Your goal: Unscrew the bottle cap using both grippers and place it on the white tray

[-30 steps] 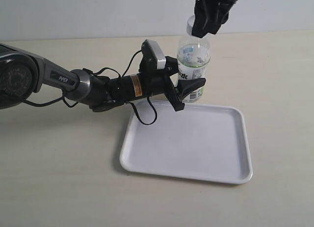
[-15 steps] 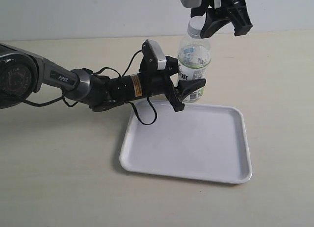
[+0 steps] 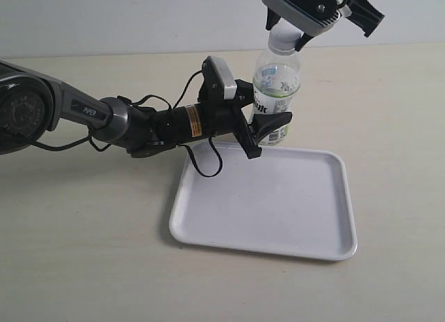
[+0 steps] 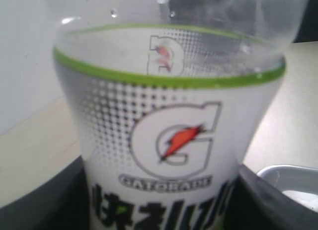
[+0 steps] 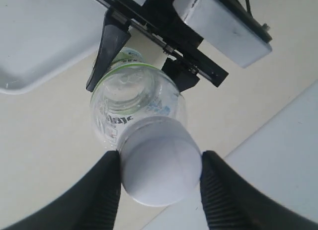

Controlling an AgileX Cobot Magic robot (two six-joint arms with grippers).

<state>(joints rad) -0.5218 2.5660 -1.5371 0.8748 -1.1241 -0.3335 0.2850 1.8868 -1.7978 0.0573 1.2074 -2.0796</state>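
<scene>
Right jaws have twisted round, pinching the cap (image 5: 160,168). Left jaws hug the bottle (image 3: 275,85); a loose hug would let it spin too.

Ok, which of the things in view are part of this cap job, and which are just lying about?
Part of the job:
- bottle, clamped by the left gripper
- bottle cap, between the fingers of the right gripper
- white tray

Not part of it:
- only the table and the wall behind it
</scene>
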